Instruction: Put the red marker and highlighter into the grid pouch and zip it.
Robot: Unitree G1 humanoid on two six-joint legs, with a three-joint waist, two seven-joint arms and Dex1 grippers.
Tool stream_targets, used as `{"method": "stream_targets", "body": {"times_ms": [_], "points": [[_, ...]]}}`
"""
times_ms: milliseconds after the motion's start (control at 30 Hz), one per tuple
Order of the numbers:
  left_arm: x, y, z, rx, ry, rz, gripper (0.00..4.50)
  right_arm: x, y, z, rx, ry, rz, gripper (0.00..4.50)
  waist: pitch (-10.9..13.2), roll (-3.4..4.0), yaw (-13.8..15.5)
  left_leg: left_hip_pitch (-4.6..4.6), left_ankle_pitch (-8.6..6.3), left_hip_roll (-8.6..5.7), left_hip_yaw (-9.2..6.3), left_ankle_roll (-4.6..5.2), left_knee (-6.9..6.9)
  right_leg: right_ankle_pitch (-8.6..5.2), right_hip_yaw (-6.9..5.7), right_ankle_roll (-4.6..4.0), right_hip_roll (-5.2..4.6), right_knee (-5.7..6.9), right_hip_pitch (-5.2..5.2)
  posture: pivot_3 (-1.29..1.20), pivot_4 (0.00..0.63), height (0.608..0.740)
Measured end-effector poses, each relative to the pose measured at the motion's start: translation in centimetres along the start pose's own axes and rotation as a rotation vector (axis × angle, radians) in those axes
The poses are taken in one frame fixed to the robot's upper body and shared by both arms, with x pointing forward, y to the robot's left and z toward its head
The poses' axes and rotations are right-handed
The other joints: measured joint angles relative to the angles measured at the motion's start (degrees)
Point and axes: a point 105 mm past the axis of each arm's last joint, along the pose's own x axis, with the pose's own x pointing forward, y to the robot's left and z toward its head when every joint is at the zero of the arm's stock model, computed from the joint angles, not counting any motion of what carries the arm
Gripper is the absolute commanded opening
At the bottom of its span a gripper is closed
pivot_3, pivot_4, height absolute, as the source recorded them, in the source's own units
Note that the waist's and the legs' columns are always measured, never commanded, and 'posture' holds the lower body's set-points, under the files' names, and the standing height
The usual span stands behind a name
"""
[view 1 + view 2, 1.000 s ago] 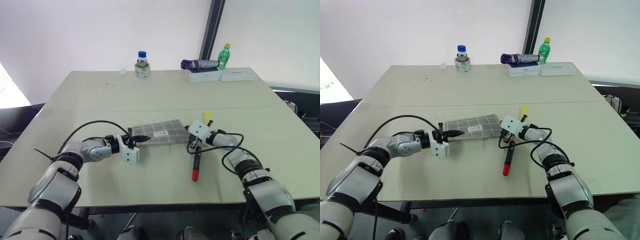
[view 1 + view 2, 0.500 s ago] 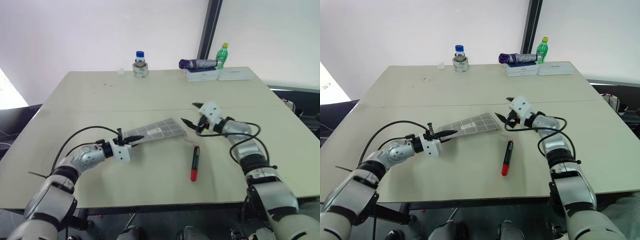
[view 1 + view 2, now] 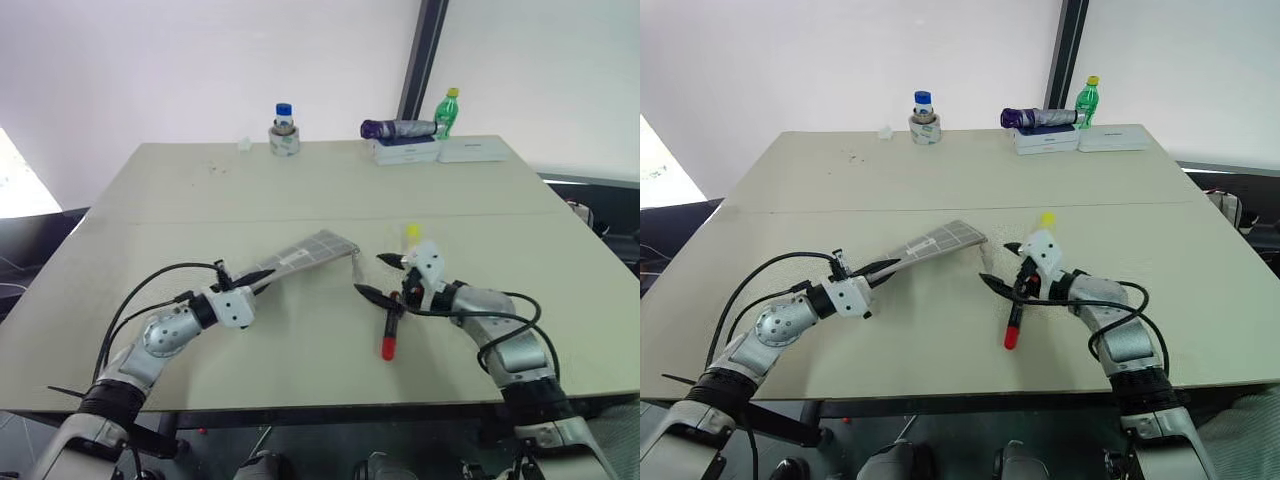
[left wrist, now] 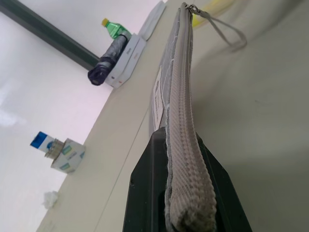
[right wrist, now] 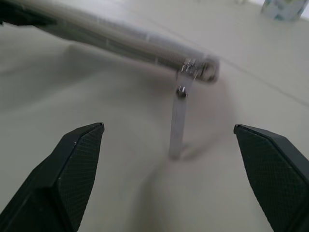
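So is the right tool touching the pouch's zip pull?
Apart. The right wrist view shows the right tool wide open, with the zip pull hanging free between its fingers, clear of both.

The grid pouch (image 4: 179,92) is woven grey cloth with a ribbed zip edge and a smooth paper-like label, the table (image 3: 300,190) is matt and smooth, and the right gripper (image 5: 178,183) has finely textured black pads.

No legible text on anything.
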Motion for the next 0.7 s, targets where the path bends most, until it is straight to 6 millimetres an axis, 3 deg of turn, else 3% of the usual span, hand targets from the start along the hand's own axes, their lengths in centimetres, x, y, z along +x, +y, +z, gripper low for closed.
{"method": "stream_targets", "body": {"times_ms": [133,333,433,633,700], "points": [[0.1,0.1,0.8,0.025,-0.022,0.001,0.0,1.3,-0.6,0.6,0.043,-0.005,-0.042,4.47,0.0,-0.01,0.1,-0.03,0.03,0.0,0.01,-0.05,0.04,0.0,-0.01,0.0,0.01,0.0,0.0,0.0,0.15,0.74],[-0.3,0.2,1.0,0.031,-0.014,0.013,0.0,3.0,0.3,0.9,0.212,-0.057,-0.055,4.47,0.0,0.0,0.1,-0.05,0.04,0.0,0.02,-0.07,0.04,0.0,-0.01,0.0,0.01,0.0,-0.01,0.0,0.15,0.74],[-0.2,0.2,1.2,0.037,-0.017,0.013,0.0,3.5,0.6,0.8,0.249,-0.055,-0.054,3.18,0.0,0.0,0.2,-0.05,0.0,0.0,0.02,-0.01,0.04,0.0,-0.01,0.0,0.01,-0.01,-0.01,0.0,0.15,0.74],[-0.2,0.4,1.2,0.038,-0.01,0.022,0.0,3.6,0.5,0.5,0.266,-0.045,-0.066,0.02,0.0,-0.01,0.0,-0.06,-0.01,0.01,0.02,0.0,0.02,0.0,-0.01,0.0,0.01,-0.01,-0.04,0.0,0.15,0.74],[-0.2,0.5,1.2,0.038,-0.01,0.023,0.0,3.7,0.7,0.7,0.269,-0.05,-0.063,0.02,0.0,-0.01,0.0,-0.06,-0.01,0.01,0.03,0.0,0.01,0.0,-0.01,0.0,0.01,-0.01,-0.05,0.0,0.15,0.74]]}}
